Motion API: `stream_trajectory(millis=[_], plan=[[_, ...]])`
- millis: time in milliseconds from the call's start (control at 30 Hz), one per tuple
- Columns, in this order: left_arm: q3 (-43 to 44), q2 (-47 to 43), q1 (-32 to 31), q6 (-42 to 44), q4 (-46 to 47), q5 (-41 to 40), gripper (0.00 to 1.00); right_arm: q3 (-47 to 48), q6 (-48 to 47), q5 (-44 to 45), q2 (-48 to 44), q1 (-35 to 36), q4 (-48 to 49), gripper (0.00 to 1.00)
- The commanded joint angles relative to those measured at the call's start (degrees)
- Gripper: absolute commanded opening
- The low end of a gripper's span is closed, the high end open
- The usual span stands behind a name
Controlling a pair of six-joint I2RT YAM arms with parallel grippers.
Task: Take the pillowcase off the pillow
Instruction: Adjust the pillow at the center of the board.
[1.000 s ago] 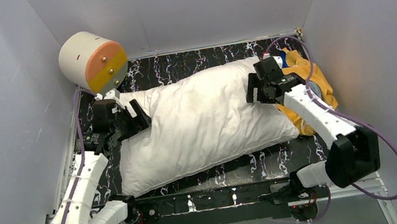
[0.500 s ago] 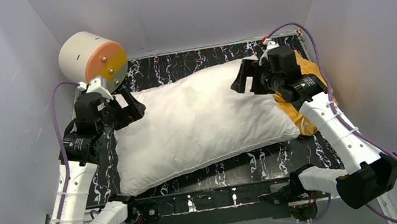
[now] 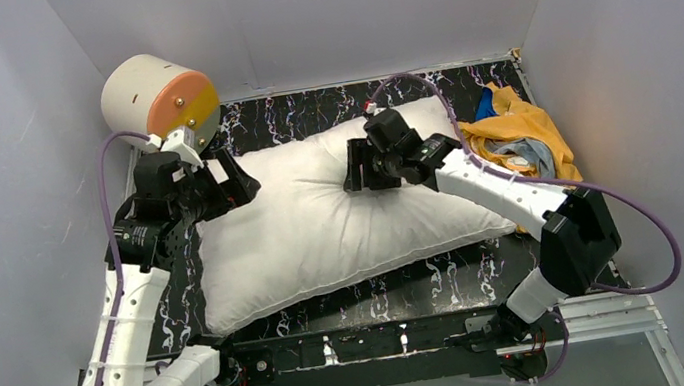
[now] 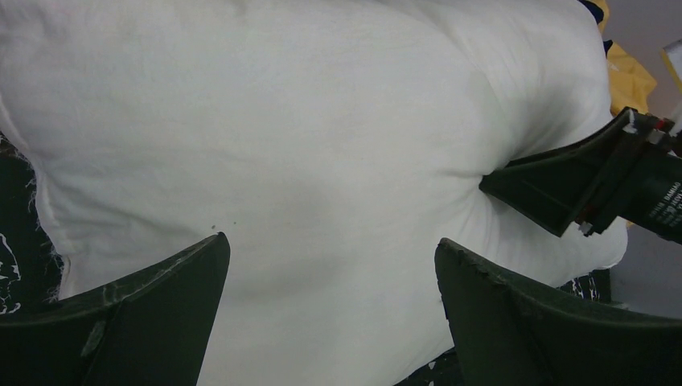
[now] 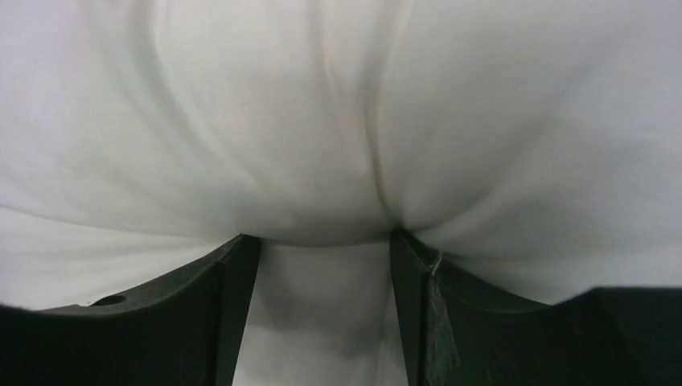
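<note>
The bare white pillow (image 3: pixel 322 226) lies across the black marbled table. The pillowcase (image 3: pixel 521 132) is off it, crumpled at the right rear, orange-yellow with a bit of blue showing. My left gripper (image 3: pixel 241 182) is open over the pillow's left end; in the left wrist view (image 4: pixel 332 249) its jaws stand wide apart above the pillow (image 4: pixel 281 121), holding nothing. My right gripper (image 3: pixel 355 169) presses into the pillow's upper middle. In the right wrist view (image 5: pixel 324 241) its jaws are apart, tips sunk in the pillow (image 5: pixel 322 96), which bulges between them.
A cream cylinder with an orange-yellow end (image 3: pixel 159 103) sits at the back left, just behind my left arm. Grey walls close in the table (image 3: pixel 306 112) on three sides. The right gripper's body (image 4: pixel 563 189) and a pillowcase corner (image 4: pixel 631 76) show in the left wrist view.
My right gripper moved left from the pillow's right end to its upper middle and now presses into it. My left gripper rose off the left end and stays open.
</note>
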Motion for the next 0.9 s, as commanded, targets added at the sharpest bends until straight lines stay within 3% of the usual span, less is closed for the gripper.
stream_trajectory(millis=[0, 167, 300, 433, 633, 867], plan=[[-0.9, 0.0, -0.1, 1.7, -0.7, 3.8, 0.98, -11.1, 16.0, 8.4, 4.9, -0.3, -0.6, 0.69], [-6.2, 4.1, -0.2, 2.7, 2.6, 10.4, 0.98, -34.1, 40.9, 0.1, 0.1, 0.4, 25.5, 0.69], [-10.4, 10.1, -0.1, 3.6, 6.1, 17.8, 0.98, -34.9, 45.1, 5.5, -2.7, 1.8, 24.5, 0.70], [-11.0, 15.4, -0.2, 3.3, 10.3, 11.6, 0.94, -33.0, 37.5, 2.1, -3.8, 2.0, 30.0, 0.73], [-3.3, 22.0, -0.2, 5.8, 10.9, 5.1, 0.94, -23.8, 29.2, 5.4, -4.7, 2.9, 17.9, 0.77], [-3.1, 18.3, -0.1, 7.8, 8.9, -0.4, 0.98, -12.8, 12.7, 14.9, -11.7, 2.9, 7.8, 0.86]])
